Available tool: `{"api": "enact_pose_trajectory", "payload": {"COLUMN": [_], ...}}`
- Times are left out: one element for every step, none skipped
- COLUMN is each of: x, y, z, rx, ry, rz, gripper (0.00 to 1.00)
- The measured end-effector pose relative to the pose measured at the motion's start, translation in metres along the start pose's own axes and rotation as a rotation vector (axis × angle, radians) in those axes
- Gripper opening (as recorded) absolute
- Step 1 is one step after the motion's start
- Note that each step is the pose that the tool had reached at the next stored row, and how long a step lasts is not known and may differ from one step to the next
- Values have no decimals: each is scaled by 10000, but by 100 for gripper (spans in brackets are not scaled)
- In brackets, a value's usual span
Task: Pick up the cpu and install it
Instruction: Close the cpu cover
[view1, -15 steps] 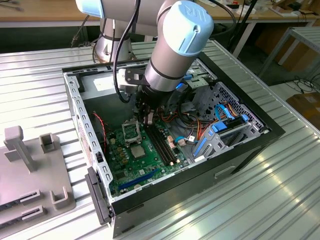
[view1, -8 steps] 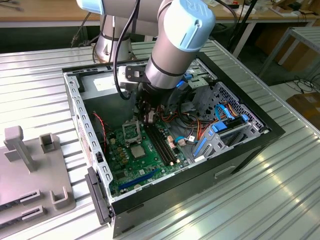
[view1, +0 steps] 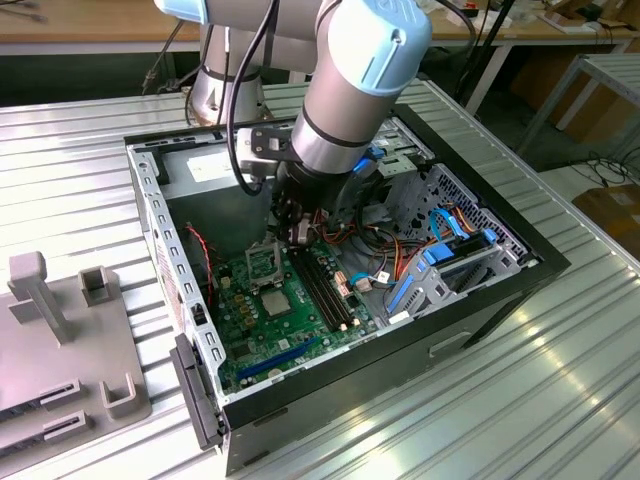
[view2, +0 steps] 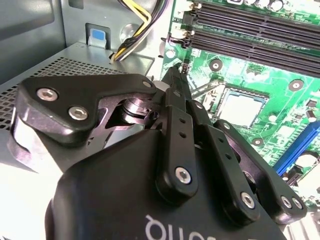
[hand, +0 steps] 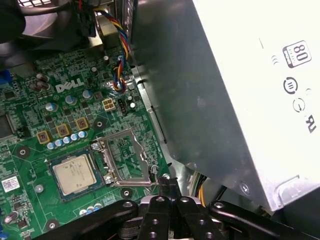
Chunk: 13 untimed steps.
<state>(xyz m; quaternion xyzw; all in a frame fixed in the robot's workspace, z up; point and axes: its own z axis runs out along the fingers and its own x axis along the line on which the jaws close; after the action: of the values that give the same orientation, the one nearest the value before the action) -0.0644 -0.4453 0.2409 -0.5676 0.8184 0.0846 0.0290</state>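
Already the cpu (hand: 73, 173) sits in its socket, load plate (hand: 125, 156) swung open; gripper (hand: 165, 181) fingers pinched together, empty, at the retention lever (hand: 131, 184).

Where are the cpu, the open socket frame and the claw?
cpu (hand: 73, 173): first wrist view, middle of its metal lid.
socket frame (hand: 142, 165): first wrist view, its hinged metal edge.
claw (view2: 176, 80): second wrist view, at the closed fingertips.
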Motion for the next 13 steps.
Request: {"api": "enact_pose_trajectory", "payload": {"x": [-1, -3, -4, -5, -5, -6, -7, -7, -8, -8, -8, -9, -9], "y": [1, 2, 3, 3, 4, 4, 5, 5, 5, 6, 6, 7, 7], "z": [-5, -15, -22, -28, -32, -36, -43, -47, -50, -53, -55, -59, -60], "rx": [5, 14, 27, 45, 58, 68, 88, 97, 102, 103, 103, 103, 102], "ry": [20, 59, 105, 162, 206, 242, 310, 342, 370, 390, 404, 420, 427], "rz": [2, 5, 8, 12, 14, 17, 21, 23, 25, 27, 26, 25, 24], "gripper": [11, 11, 11, 11, 11, 11, 11, 11, 11, 11, 11, 11, 11]}}
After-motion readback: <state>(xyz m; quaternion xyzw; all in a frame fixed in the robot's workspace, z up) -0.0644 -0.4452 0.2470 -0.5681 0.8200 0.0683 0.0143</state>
